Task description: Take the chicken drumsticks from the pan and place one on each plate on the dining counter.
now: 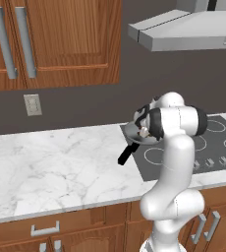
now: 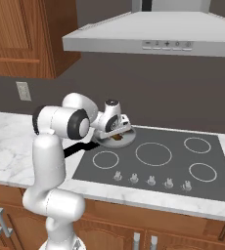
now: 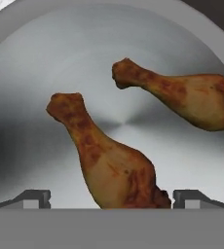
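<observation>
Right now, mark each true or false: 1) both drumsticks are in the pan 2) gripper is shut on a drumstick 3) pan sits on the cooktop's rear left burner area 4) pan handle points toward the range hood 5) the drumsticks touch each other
1) True. Both chicken drumsticks, the near one and the far one, lie in the pan.
2) False. The gripper is open, its fingertips either side of the near drumstick's thick end, not closed on it.
3) True. The pan sits at the rear left of the black cooktop.
4) False. The black pan handle points forward and left, out over the marble counter.
5) False. In the hand view bare pan floor shows between them.
</observation>
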You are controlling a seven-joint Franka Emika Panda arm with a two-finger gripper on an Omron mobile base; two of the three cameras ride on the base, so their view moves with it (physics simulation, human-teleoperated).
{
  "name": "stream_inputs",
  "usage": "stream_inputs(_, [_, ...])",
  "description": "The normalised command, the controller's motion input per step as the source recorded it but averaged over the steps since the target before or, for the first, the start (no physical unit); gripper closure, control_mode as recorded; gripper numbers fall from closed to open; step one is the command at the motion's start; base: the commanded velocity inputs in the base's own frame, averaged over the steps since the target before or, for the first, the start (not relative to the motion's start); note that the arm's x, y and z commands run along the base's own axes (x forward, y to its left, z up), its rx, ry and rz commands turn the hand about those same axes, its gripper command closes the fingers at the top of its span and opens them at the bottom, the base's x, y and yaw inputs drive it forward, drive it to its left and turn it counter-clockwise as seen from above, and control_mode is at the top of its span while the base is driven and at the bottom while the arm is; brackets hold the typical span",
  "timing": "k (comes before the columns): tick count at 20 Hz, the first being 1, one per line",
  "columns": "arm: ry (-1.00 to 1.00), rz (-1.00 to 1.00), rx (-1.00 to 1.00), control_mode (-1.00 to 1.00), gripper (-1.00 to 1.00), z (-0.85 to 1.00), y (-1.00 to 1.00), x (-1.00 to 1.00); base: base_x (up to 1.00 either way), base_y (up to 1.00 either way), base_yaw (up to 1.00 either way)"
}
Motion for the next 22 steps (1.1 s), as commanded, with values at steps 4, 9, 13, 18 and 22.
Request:
stream_inputs(4, [0.00,0.00,0.00,-1.00,-1.00,-0.05,-0.01,0.19,0.00,0.00,0.00])
stream_inputs(9, [0.00,0.00,0.00,-1.00,-1.00,-0.14,-0.04,0.04,0.00,0.00,0.00])
stream_inputs(13, [0.00,0.00,0.00,-1.00,-1.00,-0.19,-0.05,0.00,0.00,0.00,0.00])
stream_inputs(18, [0.00,0.00,0.00,-1.00,-1.00,-0.15,-0.10,0.00,0.00,0.00,0.00])
stream_inputs(22, [0.00,0.00,0.00,-1.00,1.00,-0.11,-0.05,0.01,0.00,0.00,0.00])
